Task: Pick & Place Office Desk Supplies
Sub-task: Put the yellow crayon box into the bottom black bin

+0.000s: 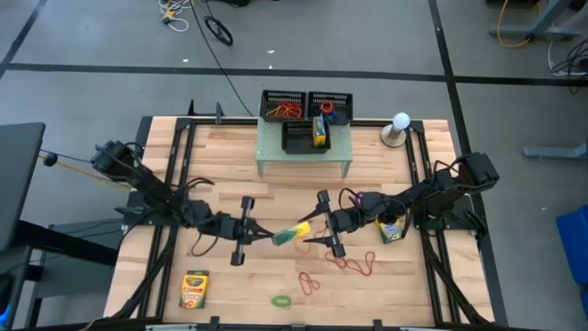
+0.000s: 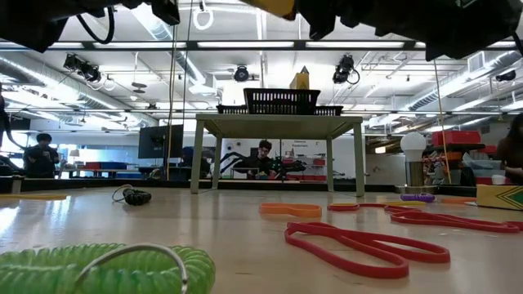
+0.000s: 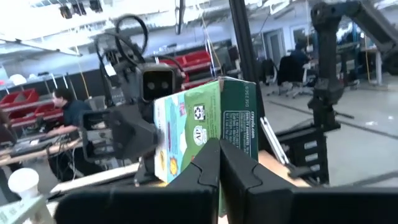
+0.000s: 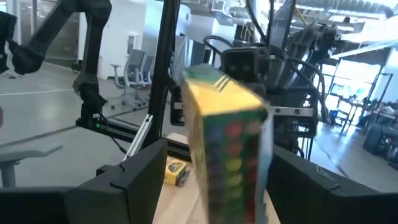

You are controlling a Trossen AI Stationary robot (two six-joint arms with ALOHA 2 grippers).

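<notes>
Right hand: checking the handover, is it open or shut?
Open. Right hand has its fingers spread either side of the crayon box, not touching it.

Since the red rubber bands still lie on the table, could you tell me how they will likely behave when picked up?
The red rubber bands lie as thin, flat, kinked loops, so they will probably hang floppy from a hand rather than hold shape. They lie apart, so lifting one should not drag its neighbours. Being so flat on the table, they look hard to get fingers under.
</notes>
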